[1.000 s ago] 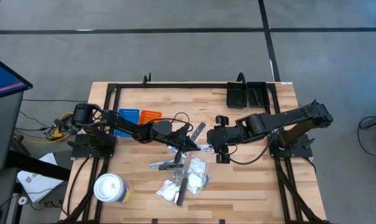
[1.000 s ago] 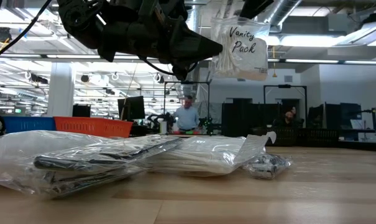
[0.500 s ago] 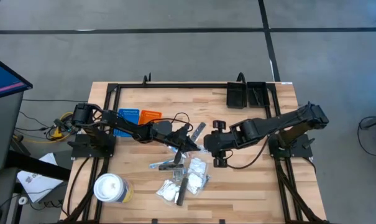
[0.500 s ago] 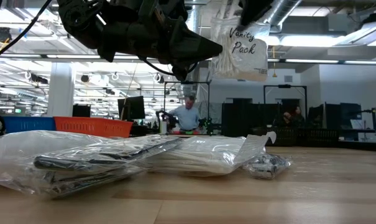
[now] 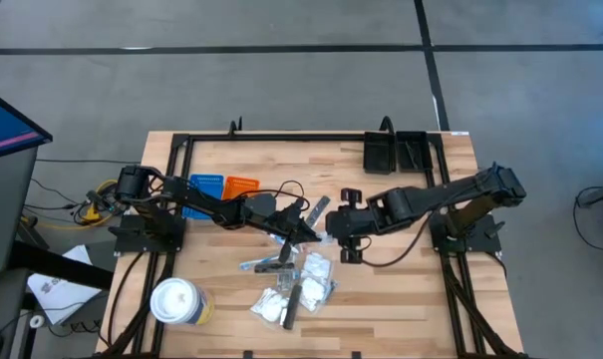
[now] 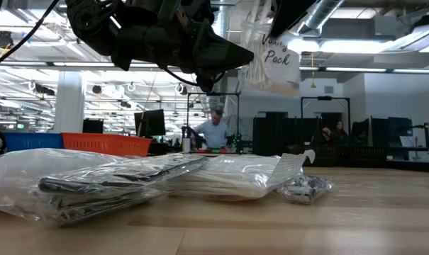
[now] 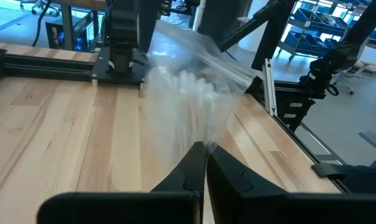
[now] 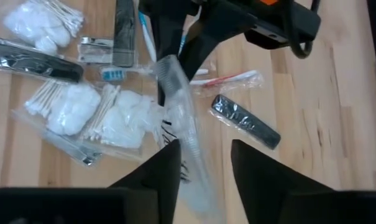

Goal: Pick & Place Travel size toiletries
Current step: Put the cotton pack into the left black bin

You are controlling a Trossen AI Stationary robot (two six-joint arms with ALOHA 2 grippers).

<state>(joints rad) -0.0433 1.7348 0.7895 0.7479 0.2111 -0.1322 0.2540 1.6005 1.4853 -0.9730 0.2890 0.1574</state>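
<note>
A clear crinkly packet of cotton swabs printed "Vanity Pack" (image 6: 276, 55) is up in the air over the table's middle, and my left gripper (image 5: 303, 231) is shut on it. My right gripper (image 5: 331, 229) is open beside it on the right. In the right wrist view its fingers stand on either side of the packet (image 8: 180, 121); whether they touch it I cannot tell. Below, several more toiletries lie flat in a pile (image 5: 296, 284): swab packets (image 8: 82, 112), a wrapped dark stick (image 8: 245, 121) and toothbrushes (image 8: 231, 79). My left gripper (image 7: 204, 149) pinches one edge of the clear packet (image 7: 203, 138) between its two shut fingers. The fingers come roughly level from the table's left. The packet is lifted clear of the table and stands tilted beyond the fingertips (image 6: 246, 53).
A big white lidded cup (image 5: 178, 301) stands at the near left corner. A blue tray (image 5: 203, 187) and an orange tray (image 5: 241, 185) sit at the far left, and a black bin (image 5: 396, 150) is at the far right. The wood right of the pile is bare. People show in the room behind.
My right gripper has moved toward the table's left and closed in on the held packet until its open fingers flank it. The packet has tipped and shifted slightly downward in the low view. My left gripper has kept its hold.
</note>
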